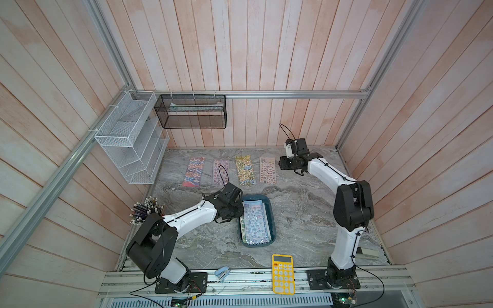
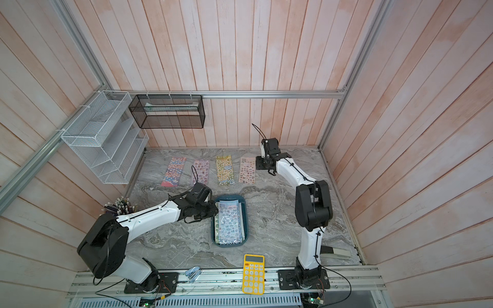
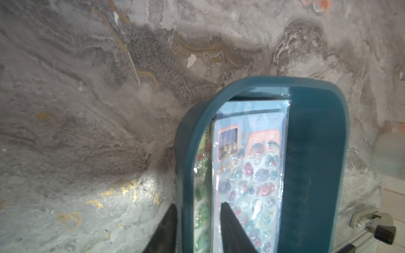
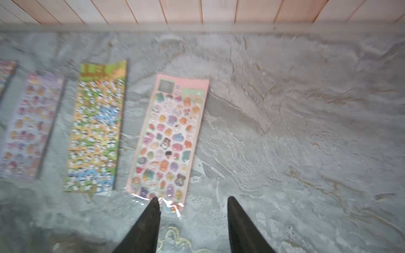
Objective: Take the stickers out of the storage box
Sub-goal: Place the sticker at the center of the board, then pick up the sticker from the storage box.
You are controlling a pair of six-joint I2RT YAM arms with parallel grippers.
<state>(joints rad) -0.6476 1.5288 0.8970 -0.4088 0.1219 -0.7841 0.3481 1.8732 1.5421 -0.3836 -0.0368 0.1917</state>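
Now the left pincer [image 3: 197, 204] stands released, jaws astride the long wall of the storage box [image 3: 188, 153]: one finger outside, one above the blue sticker sheet [image 3: 247, 166] topping the pile inside. The right pincer [image 4: 192, 198], equally released and empty, hovers by the corner of the pink sheet [image 4: 168, 140], rightmost of four stickers [image 1: 245, 170] rowed along the upper middle of the worktop [image 1: 306, 213] in a top view. Emptying looks part done; next, a thin edge must be pinched from the pile. Open worktop lies right of the row; the yellow calculator [image 1: 283, 274] guards the lower edge.
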